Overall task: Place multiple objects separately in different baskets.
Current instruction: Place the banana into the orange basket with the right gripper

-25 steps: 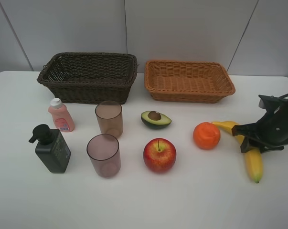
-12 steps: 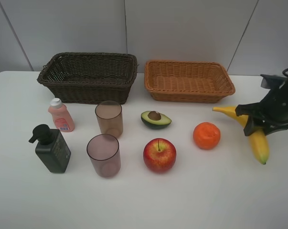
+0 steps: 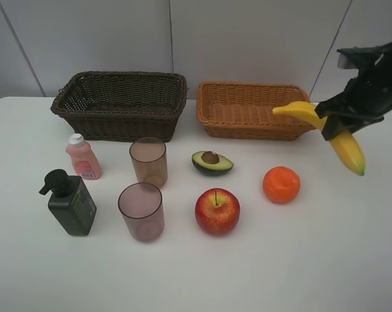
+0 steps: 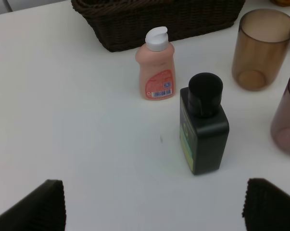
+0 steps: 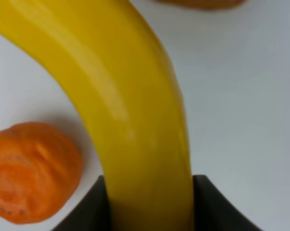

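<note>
My right gripper [image 3: 335, 125] is shut on the yellow banana [image 3: 342, 140] and holds it in the air beside the right end of the light tan basket [image 3: 255, 110]. The banana fills the right wrist view [image 5: 125, 106], with the orange [image 5: 29, 171] below it. The dark brown basket [image 3: 121, 104] stands at the back left. On the table are the orange [image 3: 281, 184], red apple [image 3: 217, 210], avocado half [image 3: 212, 162], two brownish cups [image 3: 148, 161] [image 3: 141, 211], pink bottle [image 3: 83, 156] and dark pump bottle [image 3: 69, 202]. My left gripper [image 4: 149, 204] is open above the table, near the pump bottle [image 4: 203, 124].
A grey panelled wall rises behind the baskets. The white table [image 3: 261, 273] stretches to the front. The left wrist view shows the pink bottle [image 4: 156, 65], a cup [image 4: 262, 48] and the dark basket's wall [image 4: 159, 19].
My right gripper has lifted the banana off the table and carried it up and back toward the right end of the tan basket. The other things have not moved.
</note>
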Available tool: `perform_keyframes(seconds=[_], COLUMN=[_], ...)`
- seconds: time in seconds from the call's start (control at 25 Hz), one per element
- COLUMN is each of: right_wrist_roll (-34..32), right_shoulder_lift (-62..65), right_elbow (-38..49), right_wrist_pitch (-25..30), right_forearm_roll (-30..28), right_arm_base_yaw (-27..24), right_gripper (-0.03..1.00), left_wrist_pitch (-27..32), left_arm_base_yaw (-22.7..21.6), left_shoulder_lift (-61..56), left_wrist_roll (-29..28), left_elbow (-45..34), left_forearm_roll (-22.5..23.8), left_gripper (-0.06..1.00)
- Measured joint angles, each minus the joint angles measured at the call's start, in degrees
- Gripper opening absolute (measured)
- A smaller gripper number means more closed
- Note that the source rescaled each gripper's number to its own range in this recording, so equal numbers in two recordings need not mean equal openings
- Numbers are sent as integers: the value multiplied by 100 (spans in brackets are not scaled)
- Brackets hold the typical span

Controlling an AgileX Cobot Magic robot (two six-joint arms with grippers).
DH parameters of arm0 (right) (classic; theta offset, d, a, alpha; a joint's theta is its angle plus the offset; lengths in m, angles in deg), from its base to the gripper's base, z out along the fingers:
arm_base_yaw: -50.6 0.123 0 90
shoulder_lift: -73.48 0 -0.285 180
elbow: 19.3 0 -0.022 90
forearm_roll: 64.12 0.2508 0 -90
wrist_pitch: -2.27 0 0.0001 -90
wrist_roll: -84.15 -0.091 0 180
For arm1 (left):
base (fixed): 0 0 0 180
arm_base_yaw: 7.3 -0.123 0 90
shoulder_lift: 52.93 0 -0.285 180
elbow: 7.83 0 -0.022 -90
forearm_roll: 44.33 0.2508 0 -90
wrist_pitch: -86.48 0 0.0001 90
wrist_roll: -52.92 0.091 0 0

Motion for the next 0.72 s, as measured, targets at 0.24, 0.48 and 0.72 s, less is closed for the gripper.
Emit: perform_keyframes(seconds=[0.24,0.48,0.72], right_wrist_roll=[924,1191,1499], right_shoulder_lift=[-152,-799,-1585], right_elbow=[-817,-1649,-2520], right_wrist_pitch=[-67,-255,-360], right_forearm_roll=[0,-5,6], right_arm_base_yaw=[154,172,172], right_gripper=[0,0,0], left_wrist_pitch=[0,0,0], left_arm_base_yaw=[0,0,0], left_shoulder_lift=[0,0,0], left_wrist_roll=[0,0,0], left_elbow=[0,0,0], left_forearm_roll=[0,0,0], left_gripper=[98,98,98])
